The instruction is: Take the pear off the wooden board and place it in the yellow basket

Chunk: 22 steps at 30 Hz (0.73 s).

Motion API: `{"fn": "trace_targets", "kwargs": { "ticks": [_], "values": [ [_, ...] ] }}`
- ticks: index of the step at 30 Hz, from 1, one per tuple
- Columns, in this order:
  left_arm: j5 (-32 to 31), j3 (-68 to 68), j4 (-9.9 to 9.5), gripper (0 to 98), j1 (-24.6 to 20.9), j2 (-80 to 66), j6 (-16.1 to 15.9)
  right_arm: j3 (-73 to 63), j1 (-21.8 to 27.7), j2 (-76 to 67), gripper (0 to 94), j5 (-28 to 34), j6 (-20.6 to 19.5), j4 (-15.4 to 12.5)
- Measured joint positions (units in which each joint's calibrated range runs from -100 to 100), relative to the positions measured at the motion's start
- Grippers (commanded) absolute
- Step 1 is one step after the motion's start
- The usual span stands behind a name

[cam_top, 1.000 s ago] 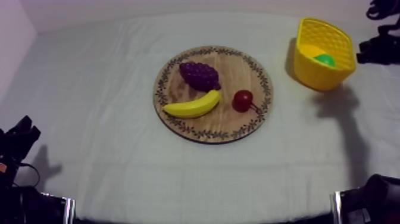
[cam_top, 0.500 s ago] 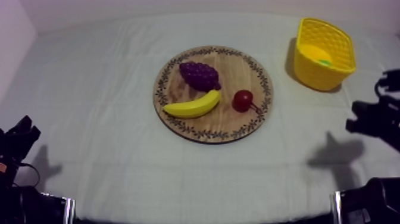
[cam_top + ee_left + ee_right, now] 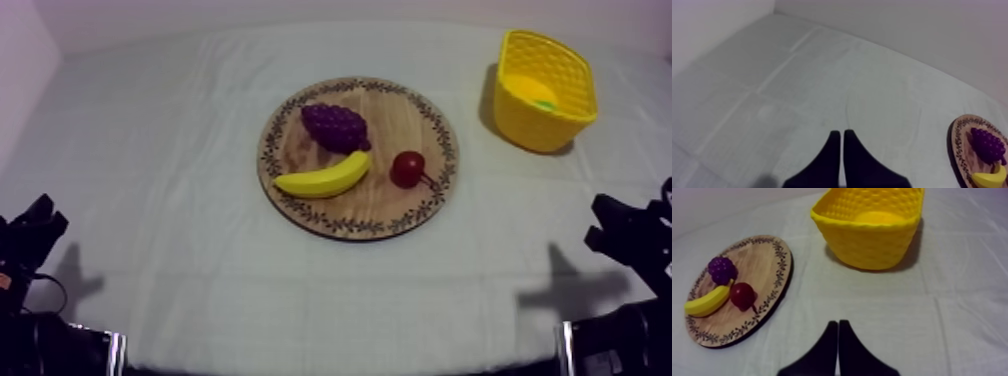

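Two sets of jaws are closed tight, and both grip nothing. The left jaws sit low at the left side of the tabletop [image 3: 170, 140], well away from the wooden board [image 3: 400, 112]. The right jaws hang at the right side, apart from the yellow basket [image 3: 540, 130]. The pear [image 3: 545, 103] lies inside the yellow basket; just a bit of green peeks out. On the wooden board lie a banana [image 3: 322, 176], a bunch of grapes [image 3: 335, 127] and a small red fruit [image 3: 406, 168].

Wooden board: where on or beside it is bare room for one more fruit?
Free: the board between grapes and right rim, beyond the small red fruit; the cloth between board and yellow basket. Crowded: around the banana.
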Motion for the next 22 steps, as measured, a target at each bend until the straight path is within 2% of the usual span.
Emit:
{"fn": "trace_targets", "kwargs": {
  "ticks": [3, 7, 15, 22],
  "values": [
    [0.00, 0.00, 0.00, 0.1, 0.00, 0.00, -0.02, 1.60, -0.25, 0.00, 0.6, -3.78, 0.69, 1.73],
    [0.00, 0.00, 0.00, 0.1, 0.00, 0.00, -0.02, 2.41, -0.37, 0.00, 0.6, -9.16, 4.18, 2.48],
    [0.00, 0.00, 0.00, 0.1, 0.00, 0.00, -0.02, 2.56, -0.37, 0.00, 0.6, -9.02, 11.05, 2.73],
    [0.00, 0.00, 0.00, 0.1, 0.00, 0.00, -0.02, 2.62, -0.39, 0.00, 0.6, -9.02, 11.39, 2.80]
  ]
}}
